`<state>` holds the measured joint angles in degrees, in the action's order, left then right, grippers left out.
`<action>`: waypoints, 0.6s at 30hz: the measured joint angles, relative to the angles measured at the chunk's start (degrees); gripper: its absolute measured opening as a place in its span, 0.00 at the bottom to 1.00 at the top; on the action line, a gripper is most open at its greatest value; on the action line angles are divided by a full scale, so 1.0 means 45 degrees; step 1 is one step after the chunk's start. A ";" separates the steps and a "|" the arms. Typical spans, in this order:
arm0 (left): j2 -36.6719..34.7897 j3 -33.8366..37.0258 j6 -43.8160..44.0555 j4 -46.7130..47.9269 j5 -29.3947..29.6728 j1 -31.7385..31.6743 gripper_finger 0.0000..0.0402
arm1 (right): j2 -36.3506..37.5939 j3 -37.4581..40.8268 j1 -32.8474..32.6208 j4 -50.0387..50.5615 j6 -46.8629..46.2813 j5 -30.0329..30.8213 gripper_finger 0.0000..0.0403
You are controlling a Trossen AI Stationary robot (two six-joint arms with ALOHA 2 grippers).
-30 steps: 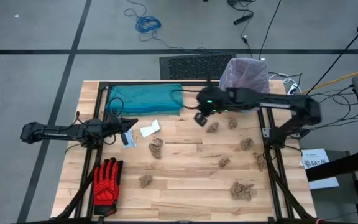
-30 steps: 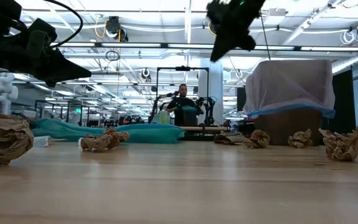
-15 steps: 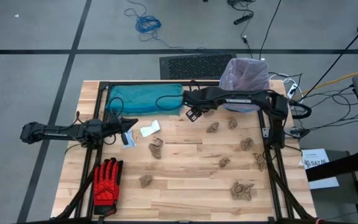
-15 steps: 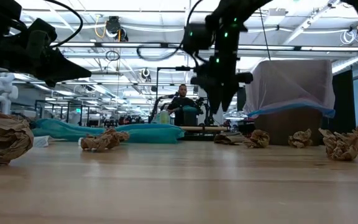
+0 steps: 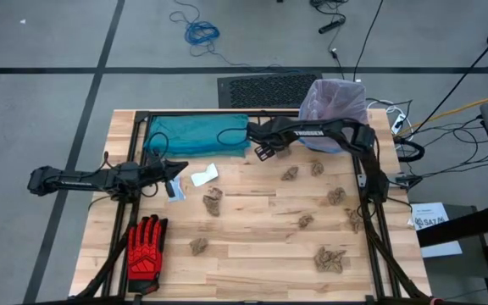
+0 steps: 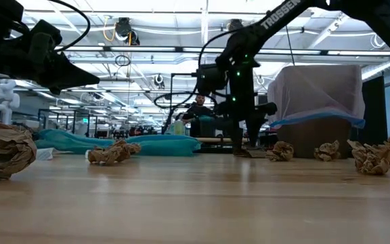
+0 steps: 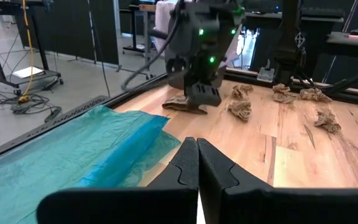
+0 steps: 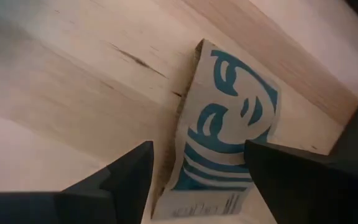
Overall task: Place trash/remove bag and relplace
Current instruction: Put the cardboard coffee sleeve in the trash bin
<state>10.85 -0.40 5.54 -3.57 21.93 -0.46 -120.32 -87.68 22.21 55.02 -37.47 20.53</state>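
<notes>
My right gripper (image 5: 263, 152) is open and points steeply down, low over a flat brown paper scrap with teal print (image 8: 229, 124) near the table's far edge. Its fingers stand on either side of the scrap, which lies flat on the wood (image 7: 182, 106). Several crumpled brown wads of trash (image 5: 214, 201) lie scattered over the table. The pale pink bag (image 5: 335, 102) lines a bin at the far right corner. My left gripper (image 5: 180, 167) is shut and hangs above the table's left side, holding nothing.
A teal plastic bag (image 5: 197, 134) lies along the far edge, just left of my right gripper. A white scrap (image 5: 204, 175) sits near my left gripper, and a red-and-black glove (image 5: 145, 246) lies at the near left. A person (image 6: 198, 112) sits far behind the table.
My right gripper has dropped from high above the table down to just over the wood, shifting slightly toward the far left. It has tipped from a downward slant to more steeply downward, rolled at the wrist, and opened. Nothing on the table has moved.
</notes>
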 joint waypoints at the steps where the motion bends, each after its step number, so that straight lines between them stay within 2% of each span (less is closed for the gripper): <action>1: 0.0000 0.0003 0.0000 -0.0014 0.0000 -0.0003 0.00 | -0.0100 0.0000 0.0035 0.0000 -0.0103 -0.0014 0.59; 5: 0.0000 0.0002 0.0005 -0.0092 0.0000 0.0000 0.00 | -0.0401 -0.0010 0.0060 -0.0101 -0.0206 -0.0164 0.48; 7: 0.0000 0.0003 0.0005 -0.0108 0.0000 -0.0001 0.00 | -0.0449 -0.0015 0.0052 -0.0149 -0.0199 -0.0223 0.36; 10: 0.0000 0.0005 0.0010 -0.0136 0.0000 -0.0003 0.00 | -0.0435 -0.0005 -0.0092 -0.0171 -0.0053 -0.0292 0.12; 11: 0.0000 0.0002 0.0015 -0.0138 0.0000 0.0002 0.00 | -0.0393 0.0005 -0.0149 -0.0183 0.0090 -0.0318 0.06; 18: 0.0000 0.0001 0.0039 -0.0133 -0.0102 -0.0002 0.00 | 0.0904 0.0005 -0.0727 0.0002 -0.0052 -0.1041 0.01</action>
<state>10.85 -0.40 5.72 -4.16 21.47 -0.46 -116.25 -87.66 18.94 55.04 -37.70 15.85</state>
